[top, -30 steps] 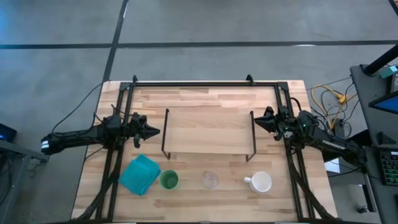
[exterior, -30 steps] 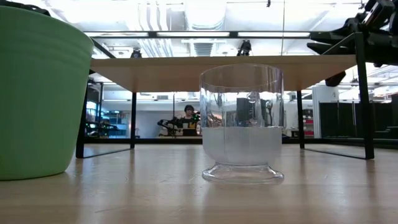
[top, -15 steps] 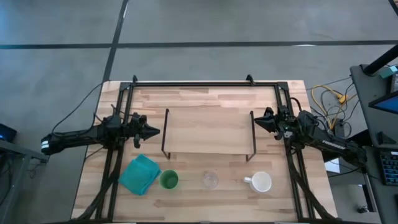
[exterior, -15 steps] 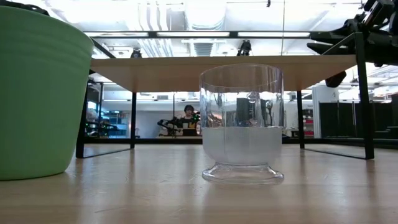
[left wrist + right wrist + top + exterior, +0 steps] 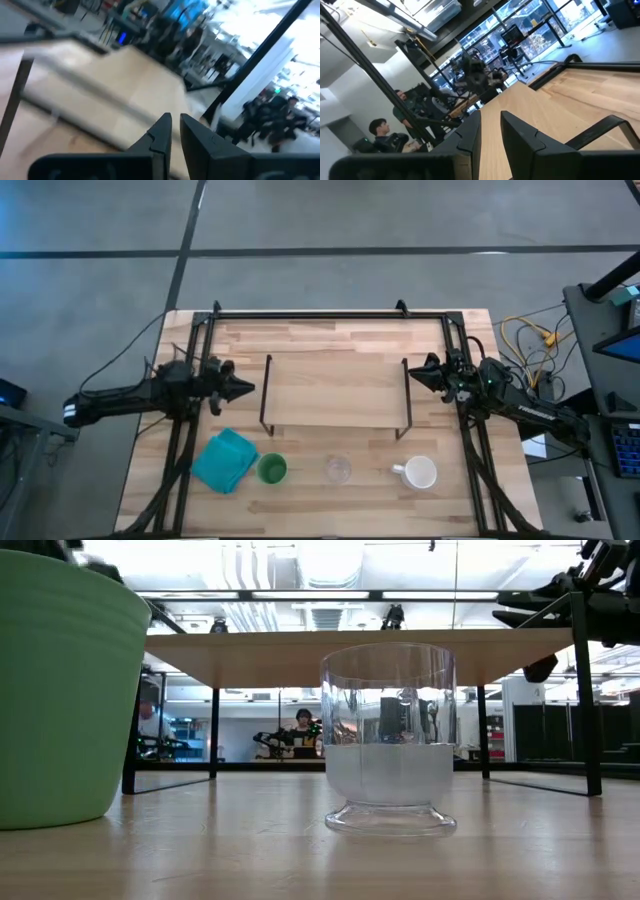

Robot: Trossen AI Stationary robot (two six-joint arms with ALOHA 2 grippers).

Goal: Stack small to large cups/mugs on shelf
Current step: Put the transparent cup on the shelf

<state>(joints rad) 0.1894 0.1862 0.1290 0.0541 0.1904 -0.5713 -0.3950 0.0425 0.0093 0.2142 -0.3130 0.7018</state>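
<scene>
The light-wood shelf [image 5: 335, 392] stands on black wire legs in the middle of the table. In front of it, near the table's near edge, a green cup [image 5: 272, 469], a small clear glass cup [image 5: 339, 470] and a white handled mug [image 5: 420, 472] stand upright on their bases in a row. The low view shows the green cup [image 5: 60, 690] and the glass cup [image 5: 388, 740] close up, with the shelf [image 5: 340, 650] behind them. My left gripper [image 5: 250, 388] is shut and empty beside the shelf's left end. My right gripper [image 5: 414, 373] is slightly open and empty beside its right end.
A teal folded cloth [image 5: 225, 460] lies left of the green cup. A black frame [image 5: 330, 313] runs along the table's far edge and down both sides. Cables lie off the table's right edge. People show in the room behind the table.
My left arm has risen slightly, still shut. The cups, mug and shelf have kept still.
</scene>
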